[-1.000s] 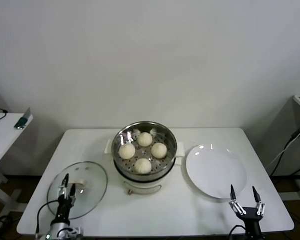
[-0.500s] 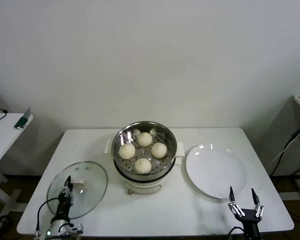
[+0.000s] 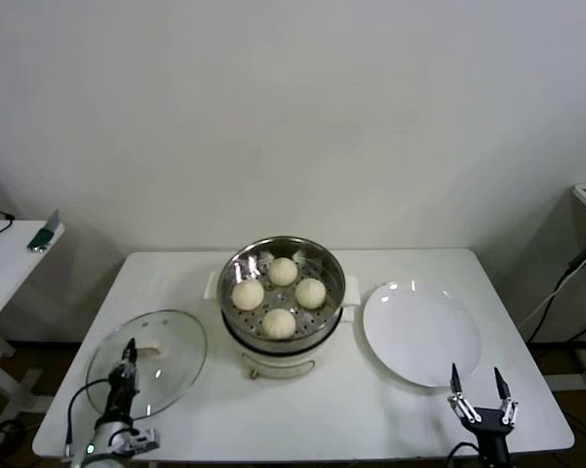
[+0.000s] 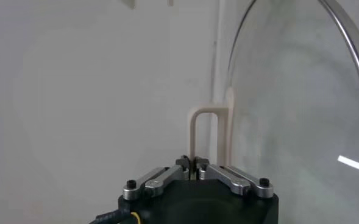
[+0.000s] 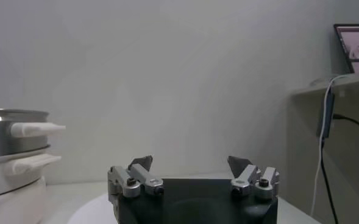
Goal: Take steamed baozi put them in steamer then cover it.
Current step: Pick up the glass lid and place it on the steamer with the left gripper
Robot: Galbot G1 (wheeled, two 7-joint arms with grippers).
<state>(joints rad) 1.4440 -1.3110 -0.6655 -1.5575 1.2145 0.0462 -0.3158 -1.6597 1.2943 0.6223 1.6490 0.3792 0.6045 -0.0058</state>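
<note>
Several pale round baozi lie on the perforated tray inside the shiny steamer at the table's middle. The cover, a clear glass lid with a metal rim, is at the front left of the table. My left gripper is shut on the cover's cream bar handle; in the left wrist view the left gripper pinches one leg of the handle, with the glass beside it. The right gripper stands open and empty at the table's front right. The right gripper sees the steamer off to one side.
A flat white plate lies right of the steamer, just behind the right gripper. A small side table stands to the far left. A cable hangs past the table's right edge, and a shelf with a screen is beyond it.
The left gripper's jaws have closed on the cover's handle. The cover has shifted slightly to the left. The right arm has stayed almost still.
</note>
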